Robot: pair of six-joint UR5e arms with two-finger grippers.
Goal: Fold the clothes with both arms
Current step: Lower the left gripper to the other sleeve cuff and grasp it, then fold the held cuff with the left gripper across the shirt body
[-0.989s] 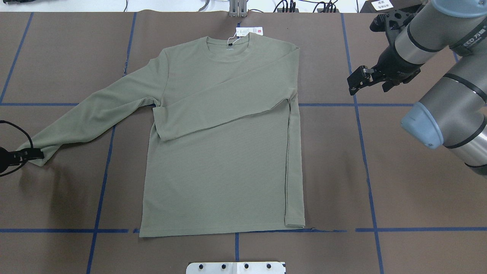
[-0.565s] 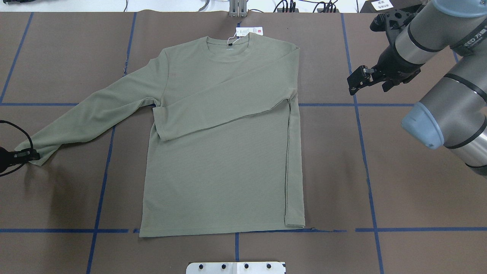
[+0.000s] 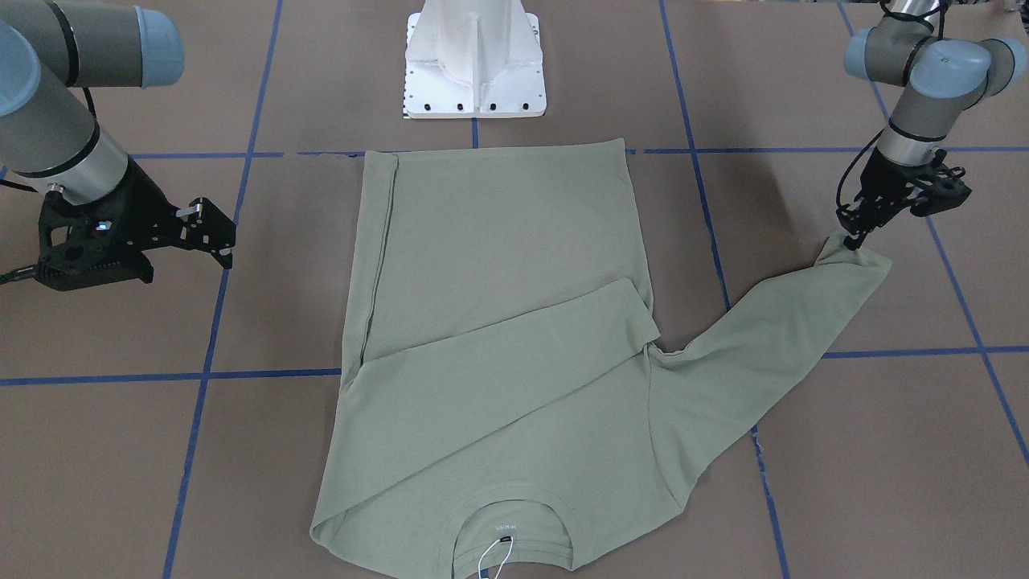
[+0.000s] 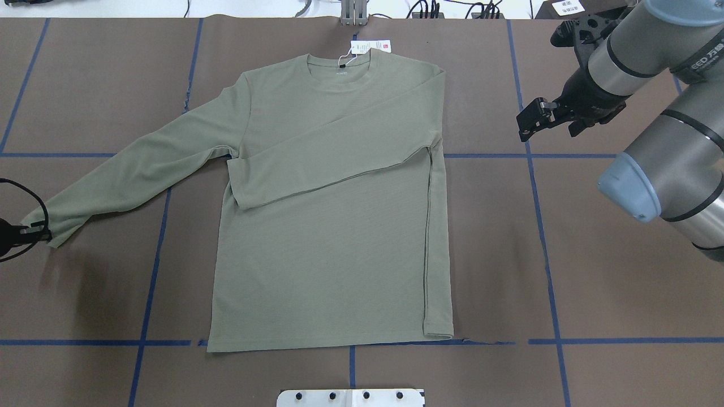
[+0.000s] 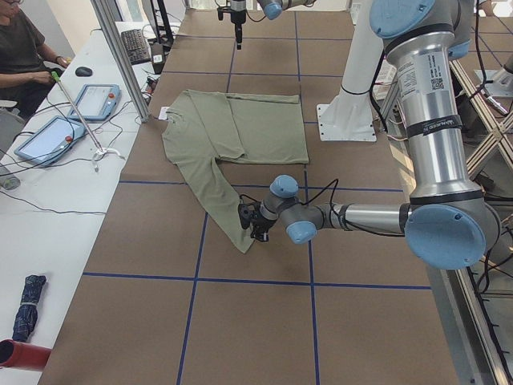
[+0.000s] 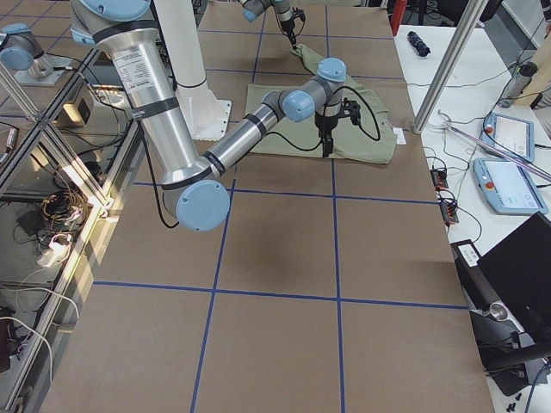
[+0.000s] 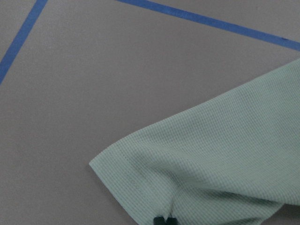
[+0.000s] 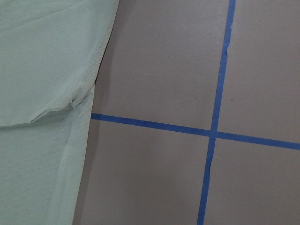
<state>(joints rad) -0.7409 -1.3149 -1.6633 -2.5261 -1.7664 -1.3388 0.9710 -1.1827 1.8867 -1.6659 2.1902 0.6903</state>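
Observation:
The sage-green long-sleeved shirt (image 4: 328, 237) lies flat on the brown table, neck at the far side. One sleeve is folded across the chest (image 4: 339, 152). The other sleeve stretches out to the left (image 4: 136, 169). A white hang tag (image 4: 370, 46) lies beyond the collar. My left gripper (image 4: 41, 233) is shut on that sleeve's cuff (image 7: 140, 178), at the table's left edge; it also shows in the front view (image 3: 852, 236). My right gripper (image 4: 526, 121) hangs open and empty over bare table to the right of the shirt, also in the front view (image 3: 221, 237).
The white pedestal base (image 3: 474, 60) stands just behind the shirt's hem. Blue tape lines (image 4: 543, 237) cross the brown table cover. A side bench with tablets (image 5: 92, 100) and a seated operator lie beyond the collar end.
My left gripper has closed on the cuff. The right arm has hardly moved.

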